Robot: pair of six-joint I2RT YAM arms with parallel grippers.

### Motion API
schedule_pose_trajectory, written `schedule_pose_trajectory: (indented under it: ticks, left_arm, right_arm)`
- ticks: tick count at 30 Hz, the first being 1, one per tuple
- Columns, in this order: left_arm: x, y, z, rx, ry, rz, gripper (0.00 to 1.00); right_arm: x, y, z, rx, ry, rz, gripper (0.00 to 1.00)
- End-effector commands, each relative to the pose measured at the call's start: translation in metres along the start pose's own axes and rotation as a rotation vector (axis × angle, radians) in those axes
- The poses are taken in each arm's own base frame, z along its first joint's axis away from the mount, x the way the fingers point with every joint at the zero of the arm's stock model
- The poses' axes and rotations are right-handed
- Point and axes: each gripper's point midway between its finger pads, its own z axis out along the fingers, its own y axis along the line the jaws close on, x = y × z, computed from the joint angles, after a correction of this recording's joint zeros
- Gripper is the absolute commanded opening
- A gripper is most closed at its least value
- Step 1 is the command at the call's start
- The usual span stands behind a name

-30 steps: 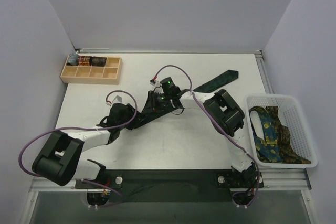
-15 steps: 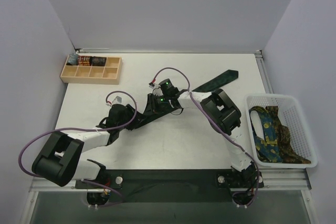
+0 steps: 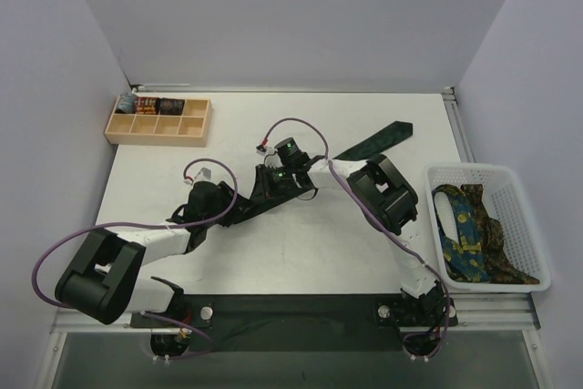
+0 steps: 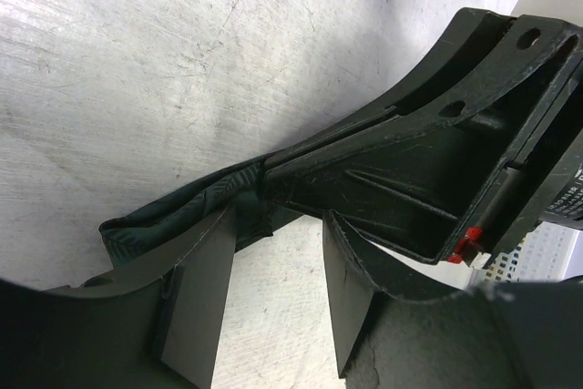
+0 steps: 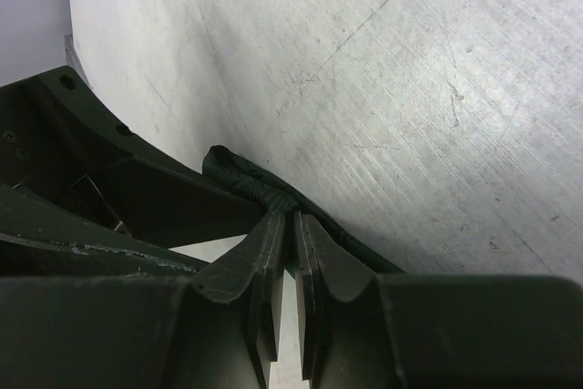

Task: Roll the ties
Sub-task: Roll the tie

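The right gripper (image 5: 291, 221), almost closed, seems to pinch a fold of the dark green tie (image 5: 235, 168), the left gripper (image 4: 278, 230) stands half open at the same fold, and this soft, light, probably slippery fabric lying in the middle of the table (image 3: 319, 252) is best held near its folded end.

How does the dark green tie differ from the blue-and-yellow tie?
The dark green tie is plain, stretched out on the table; the blue-and-yellow tie is patterned, bunched in the white basket. The right gripper pinches the dark green tie; the blue-and-yellow tie lies untouched. Both are neckties.
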Motion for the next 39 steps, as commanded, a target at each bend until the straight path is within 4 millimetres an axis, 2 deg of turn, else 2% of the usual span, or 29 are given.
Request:
schedule_pose_trajectory:
  ticks: [1, 7, 12, 16, 19, 23, 25, 28, 33, 39]
  left_arm:
    - [-0.007, -0.007, -0.001, 0.034, -0.027, 0.009, 0.54]
    - [-0.008, -0.007, -0.001, 0.034, -0.031, 0.010, 0.53]
    - [-0.011, -0.012, -0.003, 0.049, -0.044, 0.017, 0.54]
    - [-0.018, -0.025, -0.008, 0.088, -0.066, 0.039, 0.56]
    - [-0.024, -0.036, -0.015, 0.114, -0.082, 0.052, 0.59]
    - [-0.027, -0.035, -0.025, 0.087, -0.084, 0.052, 0.62]
    - [-0.032, -0.029, -0.030, 0.049, -0.105, 0.059, 0.63]
    - [-0.038, -0.005, -0.042, -0.062, -0.132, 0.048, 0.63]
    - [-0.043, 0.022, -0.047, -0.107, -0.126, -0.009, 0.64]
    - [-0.025, 0.023, -0.038, -0.075, -0.015, 0.003, 0.64]
  right_arm:
    - [-0.003, 0.026, -0.007, -0.062, 0.016, -0.048, 0.10]
    - [0.010, 0.008, 0.000, -0.031, 0.051, -0.036, 0.00]
    - [0.022, -0.009, 0.002, 0.017, 0.070, -0.037, 0.00]
    - [0.027, -0.024, 0.001, 0.053, 0.075, -0.032, 0.00]
    - [0.030, -0.031, 0.000, 0.075, 0.076, -0.039, 0.00]
    - [0.032, -0.034, 0.000, 0.086, 0.078, -0.051, 0.00]
    - [0.032, -0.034, 0.000, 0.090, 0.076, -0.055, 0.00]
    - [0.032, -0.035, -0.001, 0.091, 0.072, -0.061, 0.00]
    - [0.030, -0.032, 0.000, 0.086, 0.066, -0.070, 0.00]
    - [0.030, -0.032, 0.000, 0.087, 0.067, -0.070, 0.00]
